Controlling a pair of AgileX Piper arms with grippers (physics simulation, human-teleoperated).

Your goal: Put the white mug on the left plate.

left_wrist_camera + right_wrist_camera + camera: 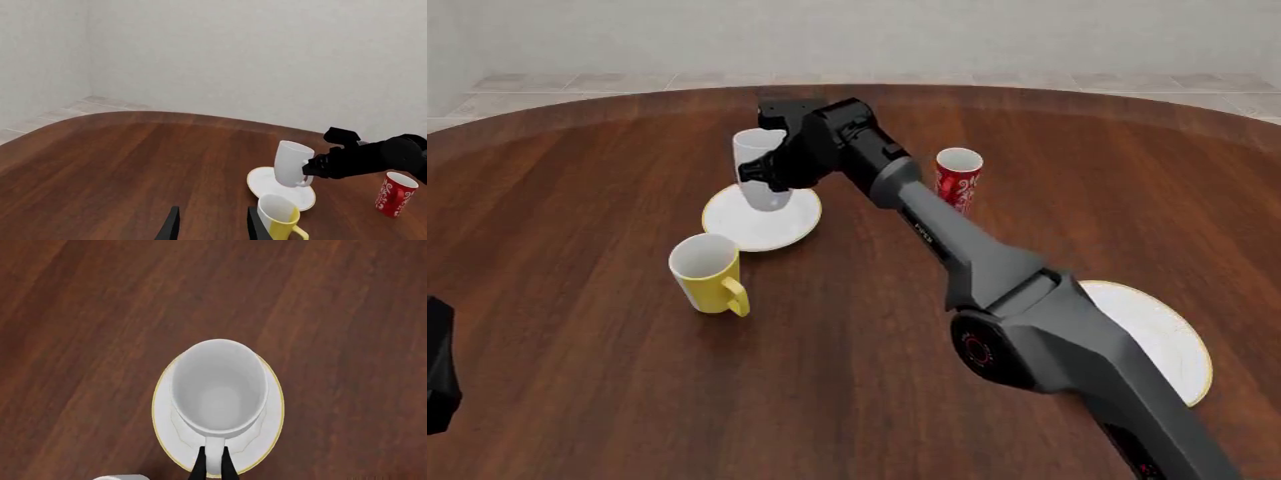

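Note:
The white mug (757, 165) is held by its loop handle in my right gripper (779, 172), which is shut on it. It hangs tilted a little over the left plate (727, 225), a small white plate with a gold rim; whether its base touches the plate I cannot tell. Looking straight down in the right wrist view, the white mug (217, 390) sits centred over the left plate (163, 415), with my right gripper (212, 462) pinching the handle. The left wrist view shows my left gripper (212, 227) open and empty, short of the white mug (291, 162) and left plate (261, 181).
A yellow mug (705, 270) stands just in front of the left plate, close to my left gripper's fingers in the left wrist view. A red patterned cup (958, 178) stands right of the plate. A larger gold-rimmed plate (1154, 330) lies at the near right, partly under the right arm.

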